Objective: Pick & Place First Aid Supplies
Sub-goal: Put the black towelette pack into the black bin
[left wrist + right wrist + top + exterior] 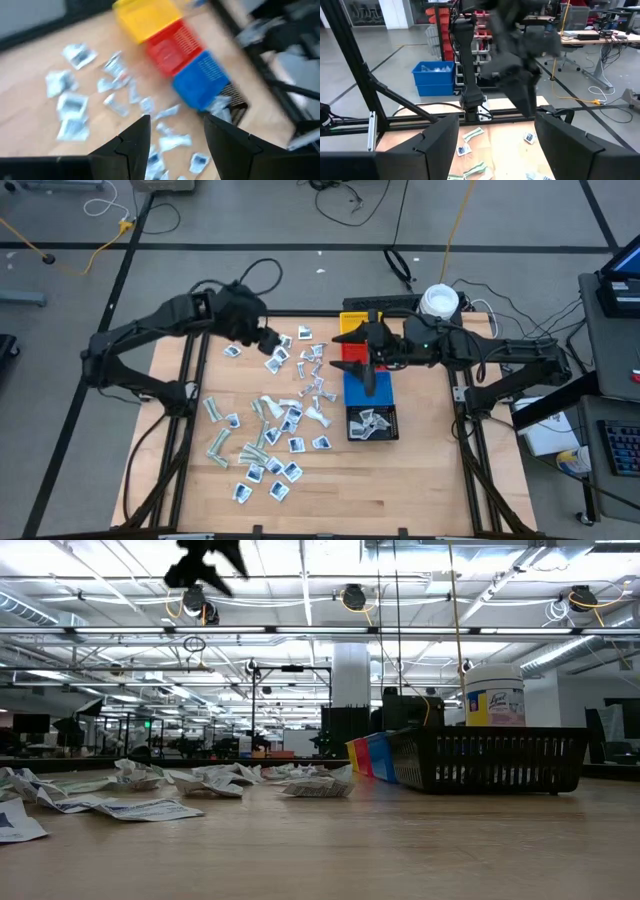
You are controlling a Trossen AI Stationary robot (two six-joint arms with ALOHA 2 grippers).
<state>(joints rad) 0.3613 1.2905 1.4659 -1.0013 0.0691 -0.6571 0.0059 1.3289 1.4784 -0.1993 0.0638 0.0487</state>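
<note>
High view: pale wood table; flat crinkled first aid packets scattered left of the black mesh bin, a few inside.

Low view: white jar (yellow label) behind that bin.

Left wrist view: left gripper parted, empty.

Right wrist view: right gripper wide, empty.

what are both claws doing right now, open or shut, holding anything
Left claw: open, nothing between its fingers, above the scattered packets.
Right claw: open, empty, over the bins.
</note>
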